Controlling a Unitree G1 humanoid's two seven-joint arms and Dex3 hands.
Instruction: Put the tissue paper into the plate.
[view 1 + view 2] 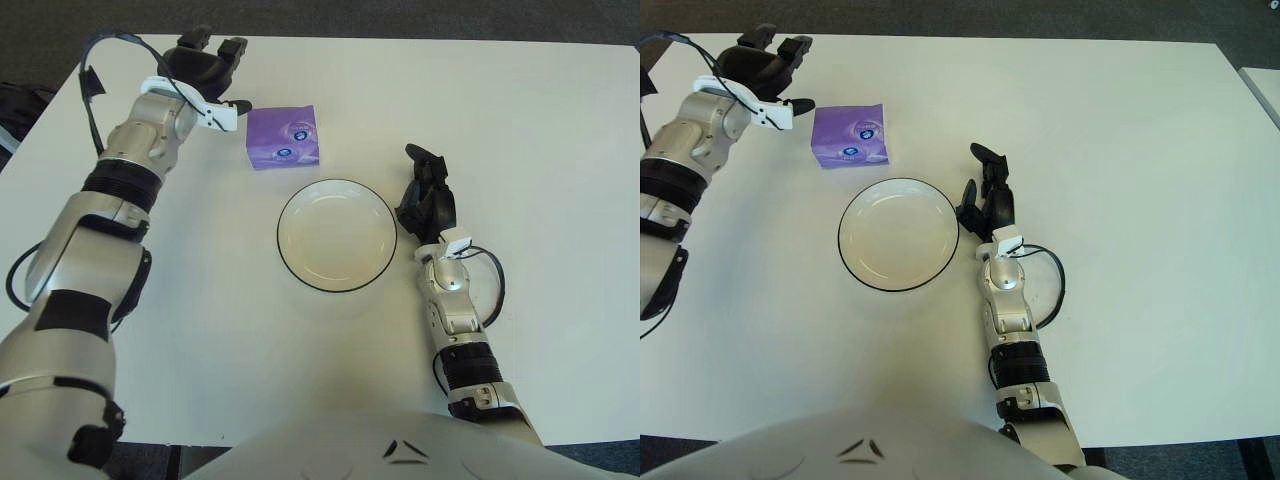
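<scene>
Left eye view shows the left hand (208, 72), fingers spread and empty, just left of the purple tissue paper (283, 138) for a grasp, the plate (337, 235) waiting nearer the robot, the right hand (428, 196) idle beside the plate's right rim, fingers loosely open.

Left hand (208, 70) raised, fingers spread; right hand (428, 195) idle, relaxed.

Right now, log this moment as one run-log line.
left hand: open, left of tissue pack, no contact | right hand: idle right of plate | plate: empty | step: reaching
</scene>
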